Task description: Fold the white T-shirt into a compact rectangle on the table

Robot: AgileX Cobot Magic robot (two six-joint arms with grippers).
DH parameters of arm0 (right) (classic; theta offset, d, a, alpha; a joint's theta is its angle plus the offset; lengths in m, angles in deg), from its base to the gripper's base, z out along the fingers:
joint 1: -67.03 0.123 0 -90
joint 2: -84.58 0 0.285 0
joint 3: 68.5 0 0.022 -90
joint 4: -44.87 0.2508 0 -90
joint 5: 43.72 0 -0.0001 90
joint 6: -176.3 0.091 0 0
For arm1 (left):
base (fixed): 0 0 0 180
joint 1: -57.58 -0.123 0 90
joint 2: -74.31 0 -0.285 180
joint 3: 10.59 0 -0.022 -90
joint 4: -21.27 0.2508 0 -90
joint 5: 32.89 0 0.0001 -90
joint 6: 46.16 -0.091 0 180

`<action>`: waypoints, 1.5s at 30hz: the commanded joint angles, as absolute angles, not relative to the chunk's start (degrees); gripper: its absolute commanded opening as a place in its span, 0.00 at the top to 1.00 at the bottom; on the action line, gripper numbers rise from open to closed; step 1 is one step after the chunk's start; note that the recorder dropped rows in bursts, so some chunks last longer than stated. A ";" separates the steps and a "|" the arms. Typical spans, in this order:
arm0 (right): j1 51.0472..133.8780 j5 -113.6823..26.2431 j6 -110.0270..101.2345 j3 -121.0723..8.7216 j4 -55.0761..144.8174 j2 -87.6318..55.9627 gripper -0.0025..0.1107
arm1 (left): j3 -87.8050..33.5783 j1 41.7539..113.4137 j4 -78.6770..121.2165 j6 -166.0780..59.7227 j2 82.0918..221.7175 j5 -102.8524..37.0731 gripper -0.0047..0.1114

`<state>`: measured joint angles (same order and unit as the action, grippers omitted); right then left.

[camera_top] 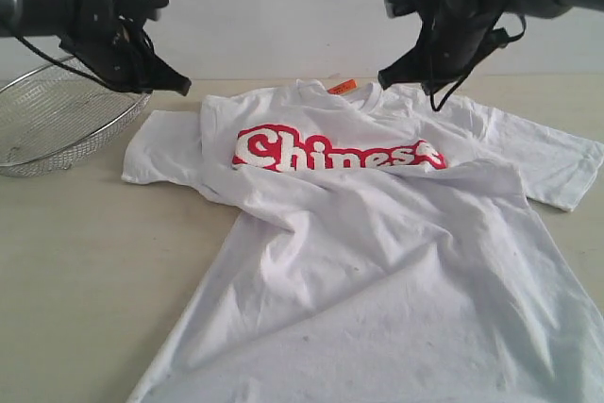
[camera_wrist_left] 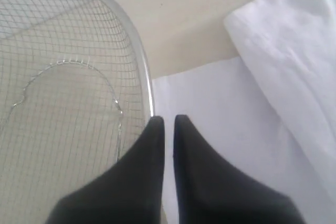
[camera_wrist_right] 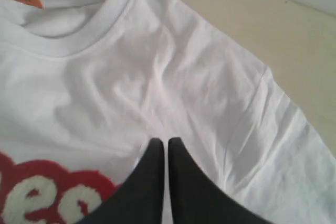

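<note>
The white T-shirt point(camera_top: 377, 243) lies spread face up on the table point(camera_top: 85, 261), wrinkled, with its red band of white lettering point(camera_top: 335, 150) across the chest and an orange tag point(camera_top: 342, 87) at the collar. My left gripper point(camera_top: 179, 87) hovers shut above the shirt's left sleeve point(camera_wrist_left: 220, 124), next to the basket rim; nothing is held. My right gripper point(camera_top: 385, 77) hovers shut above the right shoulder point(camera_wrist_right: 199, 93), near the collar point(camera_wrist_right: 79, 38), holding nothing. Both sets of fingers nearly touch.
A round silver wire-mesh basket point(camera_top: 57, 125) stands at the back left, its rim point(camera_wrist_left: 142, 61) beside the left sleeve. The shirt's hem runs off the front of the exterior view. Bare table point(camera_wrist_right: 273, 30) shows beyond the right sleeve.
</note>
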<state>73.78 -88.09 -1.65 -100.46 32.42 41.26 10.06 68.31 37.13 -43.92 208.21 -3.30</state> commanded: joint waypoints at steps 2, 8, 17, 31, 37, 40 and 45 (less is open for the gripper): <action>73.91 -96.04 -7.96 -97.83 38.95 33.92 0.98 | 6.67 68.93 19.23 -54.37 200.20 3.78 0.92; 73.91 -96.29 -11.14 -81.29 47.15 23.85 0.98 | -8.63 72.31 3.65 -63.35 191.24 0.54 0.92; 77.65 -83.98 -12.63 -53.42 55.25 10.01 0.98 | -28.82 85.65 3.07 -62.05 187.48 -11.77 0.92; 78.04 -75.92 -11.69 -37.02 55.25 9.31 0.98 | -38.51 88.23 3.07 -59.86 188.58 -13.43 0.92; 78.04 -75.80 -11.56 -34.85 55.25 9.31 0.98 | -43.22 88.23 2.69 -58.45 188.58 -13.43 0.92; 78.04 -77.35 -11.68 -34.63 55.25 9.31 0.98 | -47.69 88.23 2.17 -57.28 188.05 -13.57 0.92; 78.04 -78.38 -10.93 -32.72 55.56 9.31 0.98 | -57.03 88.23 -1.02 -57.28 180.58 -15.09 0.92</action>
<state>77.87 -78.51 -11.33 -34.22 55.45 9.91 -52.91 88.00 -0.24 -58.13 181.42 -21.82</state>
